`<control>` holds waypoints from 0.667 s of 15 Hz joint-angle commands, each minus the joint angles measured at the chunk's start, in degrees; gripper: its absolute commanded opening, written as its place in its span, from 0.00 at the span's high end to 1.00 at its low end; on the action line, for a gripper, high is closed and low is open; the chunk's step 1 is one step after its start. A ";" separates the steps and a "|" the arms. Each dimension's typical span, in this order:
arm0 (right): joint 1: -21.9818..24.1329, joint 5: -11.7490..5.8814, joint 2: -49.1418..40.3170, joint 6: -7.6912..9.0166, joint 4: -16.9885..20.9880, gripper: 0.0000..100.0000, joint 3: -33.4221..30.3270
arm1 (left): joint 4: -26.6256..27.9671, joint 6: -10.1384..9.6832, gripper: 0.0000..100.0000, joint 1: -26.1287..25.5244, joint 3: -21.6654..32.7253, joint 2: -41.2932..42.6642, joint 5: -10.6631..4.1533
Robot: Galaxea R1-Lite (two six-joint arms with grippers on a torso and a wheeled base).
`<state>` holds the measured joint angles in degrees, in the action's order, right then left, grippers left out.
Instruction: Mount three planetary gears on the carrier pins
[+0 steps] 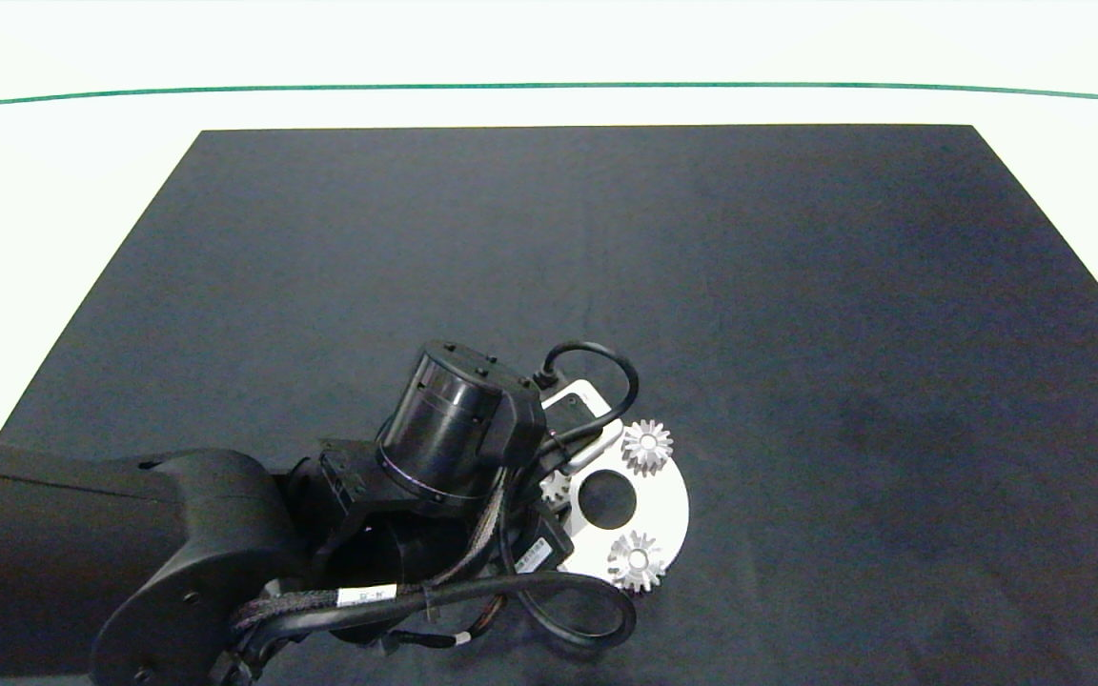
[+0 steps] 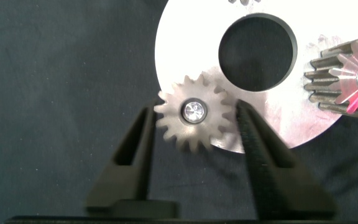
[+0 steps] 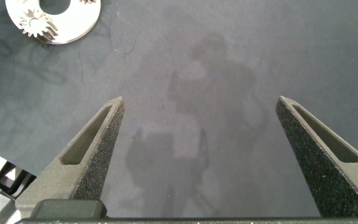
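Observation:
A white round disc (image 1: 673, 505) lies on the black mat near the front. Two planetary gears (image 1: 647, 446) (image 1: 636, 560) sit on it, at its far and near sides. The third planetary gear (image 2: 173, 121) rests at the disc's (image 2: 185, 37) left edge, with the shiny top of a carrier pin (image 2: 194, 112) showing in its hole. My left gripper (image 2: 194, 109) straddles this gear, fingers touching its teeth on both sides. In the head view this gear (image 1: 556, 488) peeks out under my left wrist (image 1: 454, 429). My right gripper (image 3: 201, 102) hangs open over bare mat.
The black mat (image 1: 797, 286) covers most of the white table. In the right wrist view the disc (image 3: 73, 28) with a gear (image 3: 36, 25) lies off to one side. The right arm is outside the head view.

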<state>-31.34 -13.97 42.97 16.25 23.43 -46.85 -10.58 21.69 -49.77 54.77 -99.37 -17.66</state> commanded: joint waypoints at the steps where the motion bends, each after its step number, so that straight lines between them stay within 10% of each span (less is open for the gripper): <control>1: -0.03 -0.09 0.09 0.10 0.12 0.00 0.00 | -0.32 0.11 0.00 0.03 0.25 0.22 -0.18; 8: 0.49 -0.09 0.09 0.01 0.12 0.00 0.00 | 11.55 -1.12 0.00 2.40 0.25 15.96 -0.18; 10: 4.71 0.00 0.27 -0.08 0.12 0.00 0.00 | 18.05 -1.38 0.00 13.39 -0.10 26.42 -0.18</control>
<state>-28.61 -13.95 43.06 16.12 23.43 -46.89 2.86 20.66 -44.68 55.09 -84.51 -17.69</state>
